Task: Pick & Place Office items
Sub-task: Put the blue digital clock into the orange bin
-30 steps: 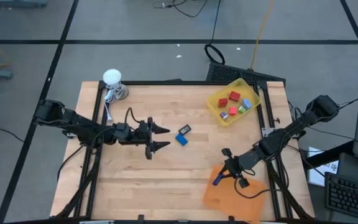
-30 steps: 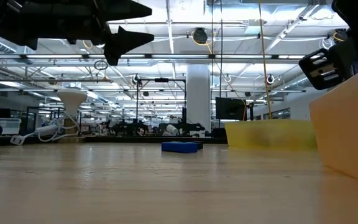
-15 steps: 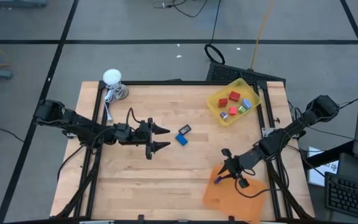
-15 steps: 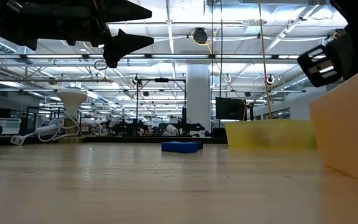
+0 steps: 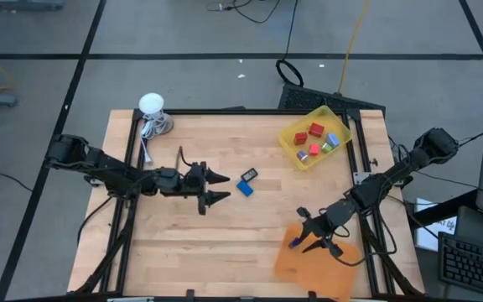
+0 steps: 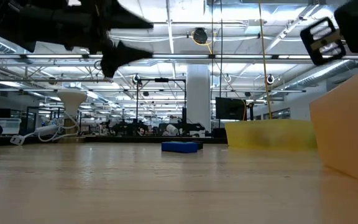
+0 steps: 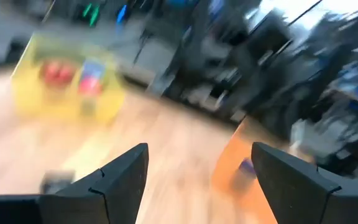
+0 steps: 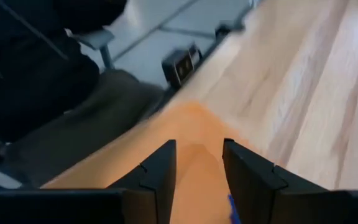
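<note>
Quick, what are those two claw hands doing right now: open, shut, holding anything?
Left gripper: open and empty, above the wooden table.
Right gripper: open, holding nothing, over the flat orange tray.

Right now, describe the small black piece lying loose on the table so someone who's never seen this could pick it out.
Start at the yellow tray in the table's far right corner and come toward the table's middle. Two loose pieces lie together there: the black piece is the dark, flatter one, just beyond the bright blue block.

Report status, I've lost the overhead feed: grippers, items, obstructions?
Left gripper open, empty, beside blue block. Right gripper open over orange tray, dark blue piece dropped there. Nothing blocking.
</note>
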Tool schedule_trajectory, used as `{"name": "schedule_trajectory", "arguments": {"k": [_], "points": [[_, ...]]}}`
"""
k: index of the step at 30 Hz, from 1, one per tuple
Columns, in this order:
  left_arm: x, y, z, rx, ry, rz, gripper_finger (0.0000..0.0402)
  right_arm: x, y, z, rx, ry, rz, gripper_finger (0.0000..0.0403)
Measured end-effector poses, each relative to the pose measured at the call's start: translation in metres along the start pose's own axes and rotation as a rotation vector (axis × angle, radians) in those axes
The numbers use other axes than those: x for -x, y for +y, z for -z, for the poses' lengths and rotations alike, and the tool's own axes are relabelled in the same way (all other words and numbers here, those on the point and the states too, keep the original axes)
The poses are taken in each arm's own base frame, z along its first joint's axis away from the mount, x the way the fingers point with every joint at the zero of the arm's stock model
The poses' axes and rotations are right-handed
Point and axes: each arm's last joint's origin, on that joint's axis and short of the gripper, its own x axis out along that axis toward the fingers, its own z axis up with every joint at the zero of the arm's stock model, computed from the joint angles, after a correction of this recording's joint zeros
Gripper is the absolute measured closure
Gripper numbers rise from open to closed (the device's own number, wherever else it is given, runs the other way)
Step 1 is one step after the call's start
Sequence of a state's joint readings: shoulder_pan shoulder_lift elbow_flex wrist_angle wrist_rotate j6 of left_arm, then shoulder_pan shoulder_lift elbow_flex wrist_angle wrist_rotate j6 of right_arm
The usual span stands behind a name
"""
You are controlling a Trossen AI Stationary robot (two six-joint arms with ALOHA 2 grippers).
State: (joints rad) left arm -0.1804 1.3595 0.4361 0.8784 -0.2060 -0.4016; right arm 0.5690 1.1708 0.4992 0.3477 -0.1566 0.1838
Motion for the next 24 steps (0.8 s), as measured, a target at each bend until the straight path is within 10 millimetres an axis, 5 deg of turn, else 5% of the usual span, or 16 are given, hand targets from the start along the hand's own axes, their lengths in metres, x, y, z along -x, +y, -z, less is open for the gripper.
{"name": "schedule_trajectory", "arguments": {"k": [5, 9, 17, 24], "points": [[-0.022, -0.004, 0.019, 0.002, 0.303, -0.212, 0.0112, 0.006, 0.002, -0.010, 0.108, -0.089, 0.025, 0.0275], [-0.051, -0.007, 0.028, -0.054, 0.502, -0.306, 0.0112, 0.014, -0.003, -0.017, 0.105, -0.157, 0.220, 0.0259], [-0.105, 0.005, 0.043, -0.403, 0.612, -0.275, 0.0124, 0.032, -0.021, -0.028, 0.118, -0.223, 0.386, 0.0205], [-0.120, 0.032, 0.051, -0.540, 0.748, -0.310, 0.0148, 0.036, -0.026, -0.027, 0.112, -0.191, 0.318, 0.0191]]}}
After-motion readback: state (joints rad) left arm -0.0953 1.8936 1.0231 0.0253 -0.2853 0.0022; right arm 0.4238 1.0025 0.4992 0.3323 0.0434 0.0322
